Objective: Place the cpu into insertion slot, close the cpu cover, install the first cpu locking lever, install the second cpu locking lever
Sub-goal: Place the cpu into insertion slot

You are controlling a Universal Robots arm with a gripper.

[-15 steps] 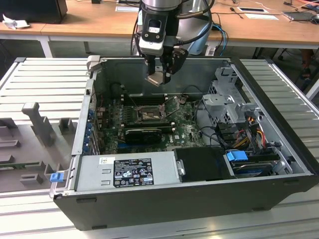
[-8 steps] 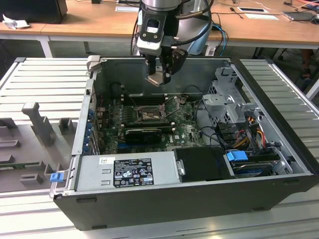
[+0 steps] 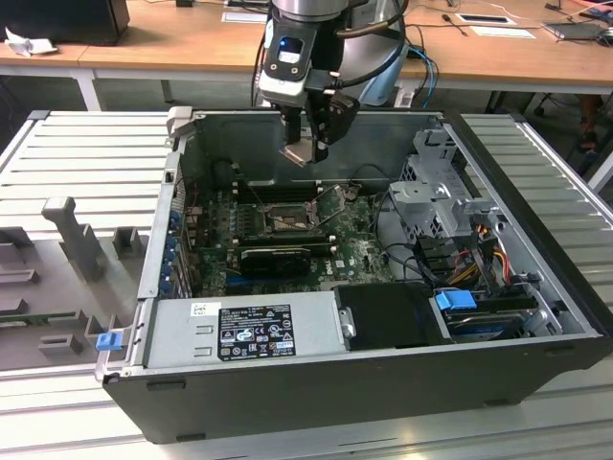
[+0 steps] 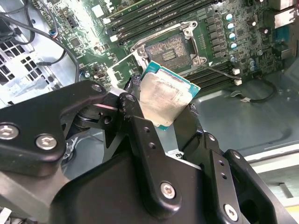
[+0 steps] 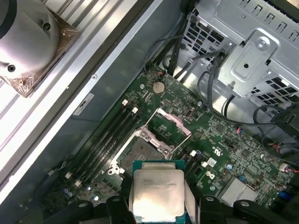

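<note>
- The hand (image 4: pixel 163 107) is gripping the cpu (image 4: pixel 164 95) by two opposite edges, holding it tilted.
- The insertion slot (image 4: pixel 170 50) is lying uncovered on the green motherboard (image 4: pixel 88 51), apart from the cpu.

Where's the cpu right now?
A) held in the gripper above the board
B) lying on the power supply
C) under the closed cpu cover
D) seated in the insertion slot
A: the cpu is clamped in the gripper over the motherboard, while the insertion slot lies bare with the cpu cover swung open.
</note>
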